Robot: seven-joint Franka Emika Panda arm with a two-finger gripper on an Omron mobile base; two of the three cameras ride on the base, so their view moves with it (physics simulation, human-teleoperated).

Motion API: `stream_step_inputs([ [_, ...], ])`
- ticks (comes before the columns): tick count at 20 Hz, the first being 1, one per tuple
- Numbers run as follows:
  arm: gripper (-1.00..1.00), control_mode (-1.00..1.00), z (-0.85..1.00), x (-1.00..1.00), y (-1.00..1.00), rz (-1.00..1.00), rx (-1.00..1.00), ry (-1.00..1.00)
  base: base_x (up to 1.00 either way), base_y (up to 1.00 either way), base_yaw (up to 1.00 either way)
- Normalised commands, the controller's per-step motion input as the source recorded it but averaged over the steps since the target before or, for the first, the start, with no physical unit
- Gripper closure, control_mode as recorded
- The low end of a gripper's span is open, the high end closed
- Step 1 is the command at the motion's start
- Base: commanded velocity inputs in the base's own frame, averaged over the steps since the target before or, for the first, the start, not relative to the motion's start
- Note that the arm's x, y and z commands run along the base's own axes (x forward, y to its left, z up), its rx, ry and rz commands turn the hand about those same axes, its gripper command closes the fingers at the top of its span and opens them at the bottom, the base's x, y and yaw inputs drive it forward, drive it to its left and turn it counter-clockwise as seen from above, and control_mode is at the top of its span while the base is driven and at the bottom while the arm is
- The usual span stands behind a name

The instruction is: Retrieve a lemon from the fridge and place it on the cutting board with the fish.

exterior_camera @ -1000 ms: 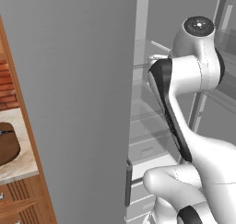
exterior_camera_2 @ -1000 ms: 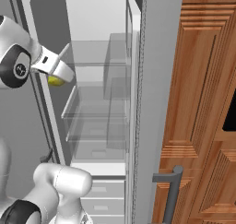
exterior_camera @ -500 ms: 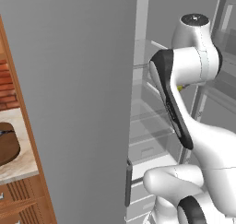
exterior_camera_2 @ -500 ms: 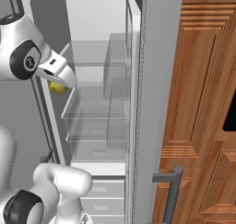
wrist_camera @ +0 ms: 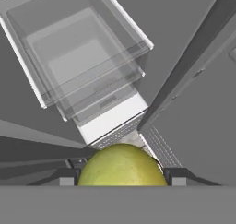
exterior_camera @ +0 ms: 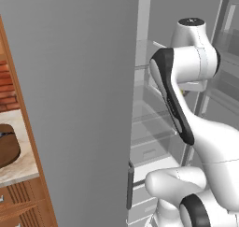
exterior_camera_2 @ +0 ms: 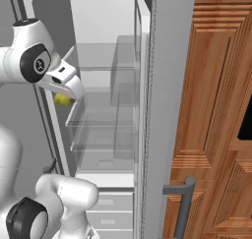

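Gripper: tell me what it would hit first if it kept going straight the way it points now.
The gripper, shut on the lemon, points down along the open fridge. Ahead lie the stacked clear glass shelves and the pale ledge beneath them; the lemon would probably pass in front of the shelves and meet the ledge first, though depth is hard to judge.

Glossy white arm of rounded segments, with black joint bands and caps.

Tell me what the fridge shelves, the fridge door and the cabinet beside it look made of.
Shelves: clear glass or clear plastic, glossy; the pale back wall shows through them. Fridge door: flat matte grey, possibly painted metal; no reflections to confirm. Cabinet: warm brown wood with visible grain and routed panel edges, satin. The lemon in the tool looks smooth and waxy, yellow-green.
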Motion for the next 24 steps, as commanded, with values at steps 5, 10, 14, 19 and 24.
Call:
stream_step_inputs([
  [5, 1.00, -1.00, -0.26, -0.03, 0.00, 0.05, 0.03, 0.00, 0.00, 0.00, 0.00],
  [10, 1.00, -1.00, -0.08, 0.00, 0.01, 0.05, 0.00, 0.00, 0.00, 0.00, 0.00],
  [14, 1.00, -1.00, -0.01, 0.00, 0.00, 0.02, 0.00, 0.00, 0.00, 0.00, 0.00],
  [19, 1.00, -1.00, 0.00, -0.05, 0.00, 0.00, 0.00, 0.00, 0.00, 0.00, 0.00],
  [24, 1.00, 1.00, 0.00, 0.00, 0.00, 0.00, 0.00, 0.00, -0.39, 0.02, 0.00],
])
